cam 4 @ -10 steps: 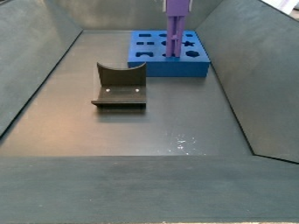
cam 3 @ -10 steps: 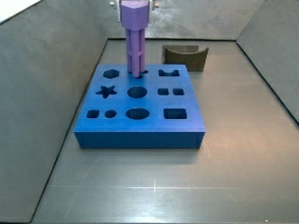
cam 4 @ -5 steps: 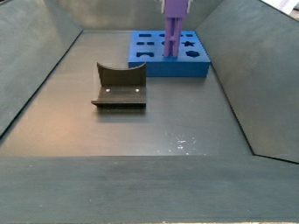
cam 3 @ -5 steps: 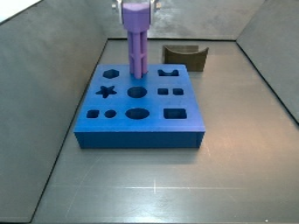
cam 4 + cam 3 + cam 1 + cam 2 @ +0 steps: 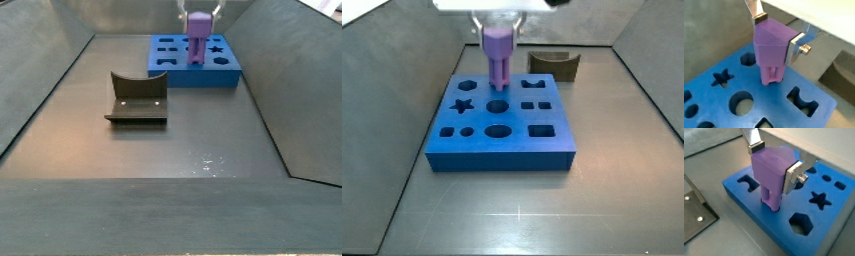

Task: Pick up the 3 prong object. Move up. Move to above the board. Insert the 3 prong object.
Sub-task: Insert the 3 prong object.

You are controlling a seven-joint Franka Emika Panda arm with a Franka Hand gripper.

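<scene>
My gripper (image 5: 777, 34) is shut on the purple 3 prong object (image 5: 772, 50), also seen in the wrist view (image 5: 772, 175). The peg stands upright over the blue board (image 5: 500, 143), its lower end at or in a hole near the board's back row (image 5: 498, 78). In a side view the peg (image 5: 198, 42) rises from the board (image 5: 187, 72), with the gripper (image 5: 198, 15) at its top. The silver fingers (image 5: 795, 174) clamp the peg's wide head on both sides. The prongs' tips are hidden by the board.
A brown notched block (image 5: 556, 64) stands behind the board on the right, also seen in a side view (image 5: 136, 98). Board holes include a star (image 5: 462, 103) and a circle (image 5: 498, 105). Grey walls enclose the floor on each side.
The gripper and the purple peg have moved down. The peg sits lower on the board, and the gripper body now shows in one side view.
</scene>
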